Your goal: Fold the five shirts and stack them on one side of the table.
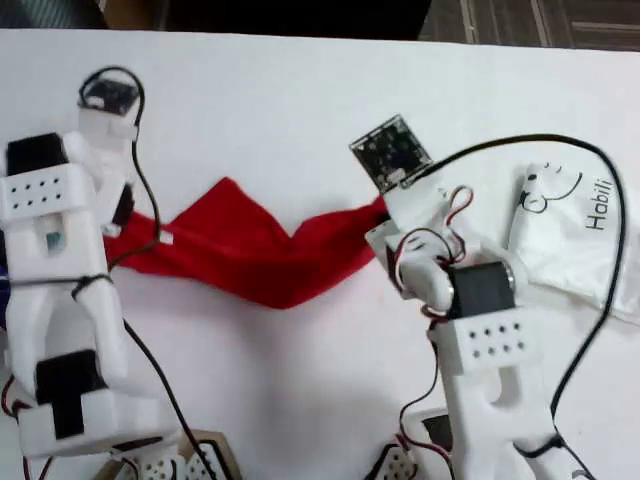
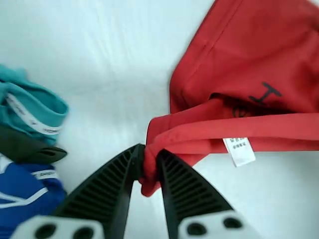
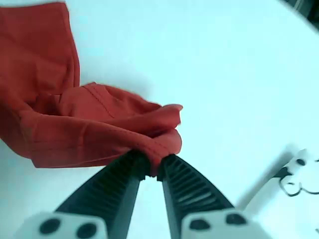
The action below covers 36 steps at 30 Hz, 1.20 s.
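Red shirt [image 1: 250, 255]: stretched across worktop [image 1: 300, 100]. L jaws, R jaws each pinch an opp. end, prob. to flatten for folding.

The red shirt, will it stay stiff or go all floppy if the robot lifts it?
Probably floppy: the red cloth shirt bunches and folds between the left gripper and right gripper. It likely weighs little, since small pinches hold its edges. Being soft cloth, it probably won't roll or break.

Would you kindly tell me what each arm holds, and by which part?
Both hold the red shirt: the left tool pinches a bunched edge at one end, the right tool the other.
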Motion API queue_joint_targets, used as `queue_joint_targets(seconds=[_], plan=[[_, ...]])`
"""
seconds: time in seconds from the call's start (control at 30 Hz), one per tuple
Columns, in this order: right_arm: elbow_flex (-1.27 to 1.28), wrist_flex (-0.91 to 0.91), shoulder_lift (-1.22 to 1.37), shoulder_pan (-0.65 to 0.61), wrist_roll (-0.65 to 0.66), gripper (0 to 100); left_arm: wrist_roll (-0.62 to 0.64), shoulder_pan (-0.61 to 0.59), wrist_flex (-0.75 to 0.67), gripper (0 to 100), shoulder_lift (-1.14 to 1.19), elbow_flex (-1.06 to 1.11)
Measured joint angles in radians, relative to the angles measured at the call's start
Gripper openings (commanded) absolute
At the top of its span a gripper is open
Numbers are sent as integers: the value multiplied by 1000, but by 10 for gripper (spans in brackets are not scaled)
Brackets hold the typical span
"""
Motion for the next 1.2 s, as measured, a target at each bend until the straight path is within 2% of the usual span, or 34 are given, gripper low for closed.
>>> queue_joint_targets(seconds=[0.2,0.53,0.73,0.97,1.2], plan=[[-183,18,-2,64,0,20,0,11,86,26,-172,-146],[-574,46,-6,216,0,20,9,11,95,26,-543,-213],[-773,121,-23,227,0,20,9,11,97,26,-690,-222],[-1033,292,-29,229,0,20,9,9,92,25,-867,-230],[-1168,353,-43,229,0,20,9,9,83,25,-962,-236]])
